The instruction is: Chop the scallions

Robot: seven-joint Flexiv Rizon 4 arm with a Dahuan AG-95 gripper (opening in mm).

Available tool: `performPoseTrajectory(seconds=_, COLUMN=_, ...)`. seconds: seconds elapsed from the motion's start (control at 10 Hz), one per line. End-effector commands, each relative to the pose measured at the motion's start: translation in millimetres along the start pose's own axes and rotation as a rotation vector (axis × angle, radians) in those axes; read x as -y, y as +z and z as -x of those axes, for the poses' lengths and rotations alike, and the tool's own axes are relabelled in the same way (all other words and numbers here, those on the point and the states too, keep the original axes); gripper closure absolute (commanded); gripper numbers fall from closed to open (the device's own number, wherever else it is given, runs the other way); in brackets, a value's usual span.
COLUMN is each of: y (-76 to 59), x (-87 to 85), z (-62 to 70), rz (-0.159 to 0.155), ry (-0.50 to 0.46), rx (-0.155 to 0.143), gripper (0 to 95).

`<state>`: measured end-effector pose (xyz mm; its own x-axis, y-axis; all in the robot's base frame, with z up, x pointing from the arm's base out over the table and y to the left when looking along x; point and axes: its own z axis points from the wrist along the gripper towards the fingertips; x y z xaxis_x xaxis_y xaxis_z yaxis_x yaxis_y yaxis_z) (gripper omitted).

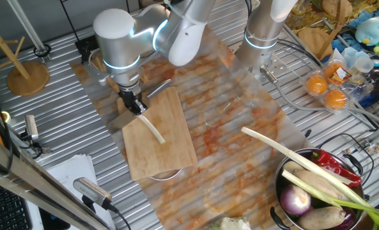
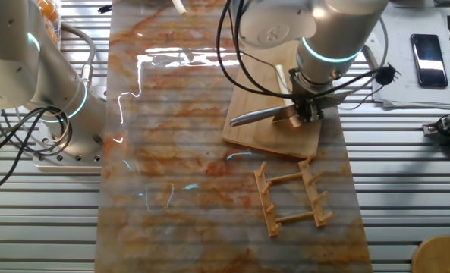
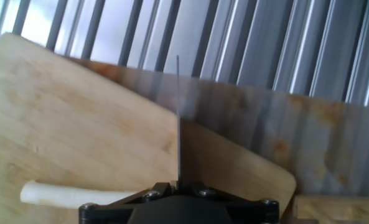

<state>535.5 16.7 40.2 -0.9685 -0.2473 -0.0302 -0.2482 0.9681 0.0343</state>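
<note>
One fixed view: the gripper [image 1: 133, 102] hung over the upper left corner of the wooden cutting board [image 1: 170, 144], fingers clamped on a knife [image 1: 152, 89] whose blade ran down and left from the hand. The scallions [image 1: 152, 130], one thin cream stalk, lay on the board just below the gripper, slanting down to the right. A metal bowl [image 1: 285, 176] at lower right held a purple onion [image 1: 296, 201], a red chili [image 1: 333, 165] and a long green-leaved stalk [image 1: 291, 155]. Wooden stand [image 1: 24, 70] at far left.

The other fixed view: gripper [image 2: 309, 110] over the cutting board [image 2: 308, 140], shut around the knife [image 2: 261, 116], handle pointing left across the board. Scallion partly hidden behind the gripper here. A small wooden rack [image 2: 293, 197] lay on the stained mat [image 2: 179, 152] just below the board. Phone [image 2: 426, 49] at upper right.

Hand view: knife [image 3: 178, 124] seen edge-on as a thin vertical line above the gripper body, over the board [image 3: 78, 130]. Scallions [image 3: 66, 193] lay crosswise at lower left, whole, one end running under the hand. Fingertips not visible here.
</note>
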Motion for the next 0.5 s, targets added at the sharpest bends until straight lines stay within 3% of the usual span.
performPoseTrajectory(seconds=0.1, y=20.0, x=1.2, z=-2.2, rz=0.008, ry=0.007, rx=-0.016, gripper=95.0)
performPoseTrajectory(seconds=0.4, y=19.7, x=3.0, z=-7.6, rz=0.004, ry=0.004, rx=-0.031, gripper=95.0)
performPoseTrajectory(seconds=0.5, y=16.7, x=1.3, z=-8.2, rz=0.000, ry=0.003, rx=-0.024, gripper=95.0)
